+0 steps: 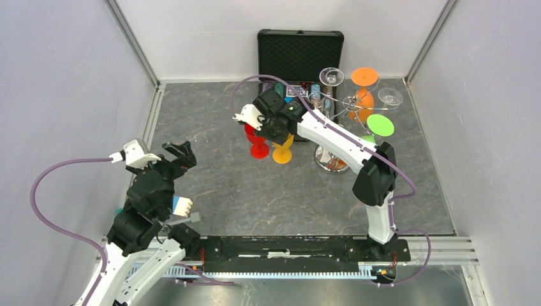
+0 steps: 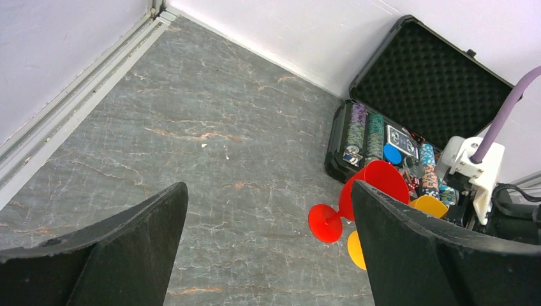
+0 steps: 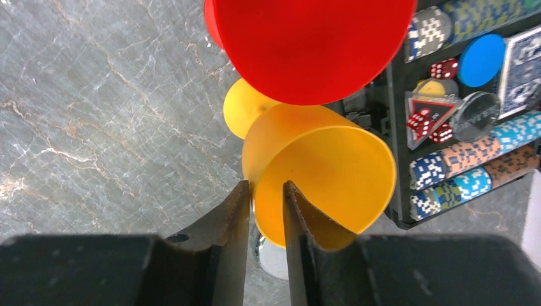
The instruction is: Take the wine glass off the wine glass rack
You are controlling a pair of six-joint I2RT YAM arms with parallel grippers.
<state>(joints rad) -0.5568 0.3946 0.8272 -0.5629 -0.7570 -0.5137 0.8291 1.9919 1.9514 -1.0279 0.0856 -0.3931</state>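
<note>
1. The right end effector (image 3: 265, 188) is letting go of the bowl wall of the yellow glass (image 3: 319, 178): one finger is still inside the rim and the other outside.
2. The yellow glass is sitting off the rack (image 1: 328, 162), out to the rack's left. Its foot is showing low by the counter (image 1: 223, 127); whether it is touching cannot be told.
3. The red glass (image 3: 306, 44) is standing just beside the yellow glass, on its left in the top view, feet nearly touching.
4. The rack is standing at the right rear of the counter, with the right arm crossing in front of it.
5. An orange glass (image 1: 364, 80), a green glass (image 1: 380, 125) and two clear glasses (image 1: 331, 76) are hanging on the rack's arms, feet upward.
6. The case (image 1: 300, 54) is lying open against the back wall, behind the red and yellow glasses. Its lid is leaning upright, and chips (image 3: 446, 172) are filling the tray.
7. The left end effector (image 2: 268, 191) is hovering over bare counter at the near left, fingers spread wide apart, gripping nothing, well apart from the glasses.
</note>
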